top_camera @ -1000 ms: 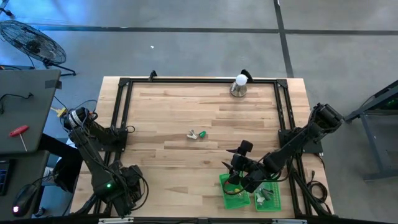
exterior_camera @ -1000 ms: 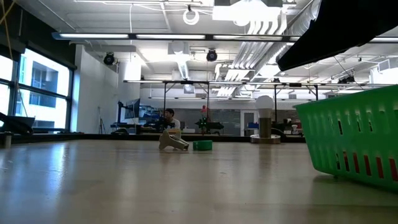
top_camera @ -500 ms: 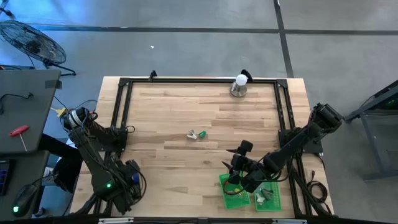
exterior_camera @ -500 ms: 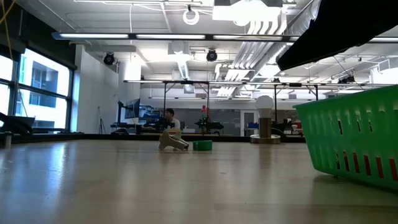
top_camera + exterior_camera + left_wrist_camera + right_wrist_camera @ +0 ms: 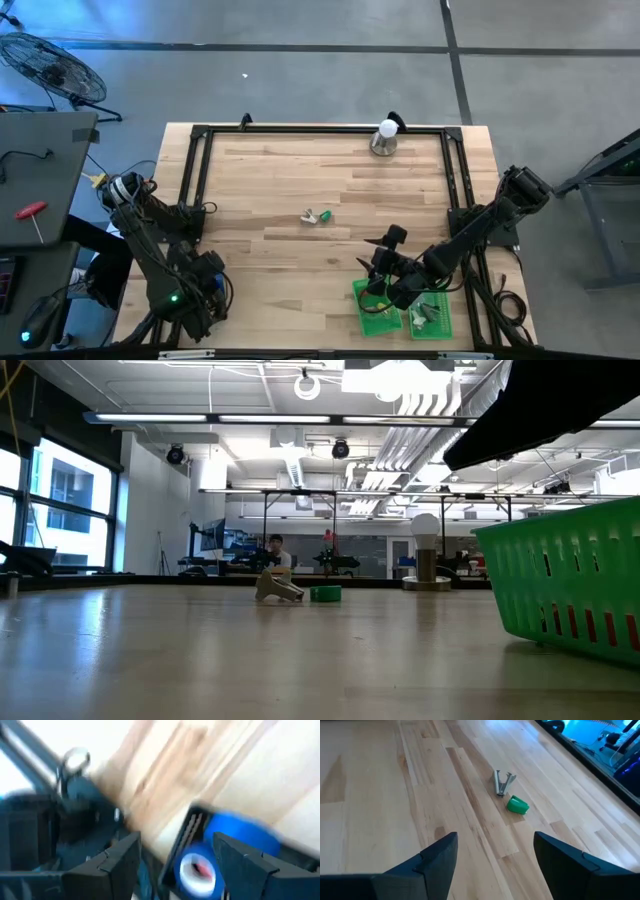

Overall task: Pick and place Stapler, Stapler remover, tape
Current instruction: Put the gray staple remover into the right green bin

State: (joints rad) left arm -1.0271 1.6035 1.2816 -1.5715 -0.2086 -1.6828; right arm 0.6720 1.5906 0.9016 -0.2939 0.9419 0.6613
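The stapler remover (image 5: 310,215) lies near the middle of the wooden table (image 5: 300,170), with a small green piece (image 5: 326,214), possibly tape, just beside it. The right gripper (image 5: 378,268) hangs over the green basket (image 5: 377,322) at the near edge, fingers wide apart and empty. The left gripper (image 5: 212,285) moves at the left near corner, fingers spread.

From above I look straight down on the whole desk (image 5: 300,170). My low camera sits at desk height, facing the room. Both show the green basket (image 5: 378,312) and the stapler remover (image 5: 277,587). The right wrist camera looks across the desk at that remover also.
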